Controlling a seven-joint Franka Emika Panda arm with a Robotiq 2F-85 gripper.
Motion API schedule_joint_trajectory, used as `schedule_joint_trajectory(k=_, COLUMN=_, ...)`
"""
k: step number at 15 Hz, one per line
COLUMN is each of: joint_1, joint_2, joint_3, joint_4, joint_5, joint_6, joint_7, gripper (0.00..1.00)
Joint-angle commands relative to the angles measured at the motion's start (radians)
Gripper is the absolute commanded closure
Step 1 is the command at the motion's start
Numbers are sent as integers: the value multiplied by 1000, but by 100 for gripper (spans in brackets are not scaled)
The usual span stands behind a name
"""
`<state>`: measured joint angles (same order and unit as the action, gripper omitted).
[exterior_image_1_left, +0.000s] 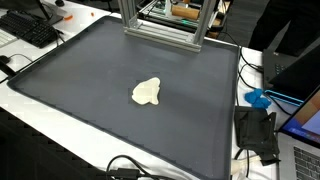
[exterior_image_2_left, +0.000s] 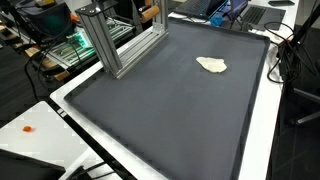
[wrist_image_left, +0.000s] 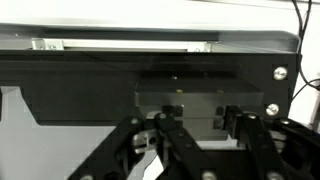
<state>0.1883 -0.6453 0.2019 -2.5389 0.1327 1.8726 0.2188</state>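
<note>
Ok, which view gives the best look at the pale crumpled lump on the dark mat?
In an exterior view the pale lump sits near mid-frame, largest, outline clear: that one is best. In an exterior view it also shows, smaller and flatter. The wrist view does not show it.

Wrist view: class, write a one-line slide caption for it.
Open hand above the dark mat, facing a metal frame.
</note>
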Motion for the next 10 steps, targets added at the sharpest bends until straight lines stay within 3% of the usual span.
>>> schedule_joint_trajectory(k=1, joint_1=6, joint_2=-33, joint_3=3, joint_4=-24, joint_5=9, joint_6=5, joint_7=-28, gripper=27)
schedule_joint_trajectory(k=2, joint_1=2, joint_2=-31, joint_3=4, joint_4=-19, joint_5=3, joint_6=7, joint_7=-28, gripper=26)
schedule_joint_trajectory(k=6, joint_1=-6, joint_2=-7, joint_3=1, joint_4=30, joint_5=-16, joint_6=-4, joint_7=-47, gripper=1)
schedule_joint_trajectory(k=10, joint_1=-15, joint_2=38, joint_3=2, joint_4=100, joint_5=-30, joint_6=2, joint_7=-68, gripper=0)
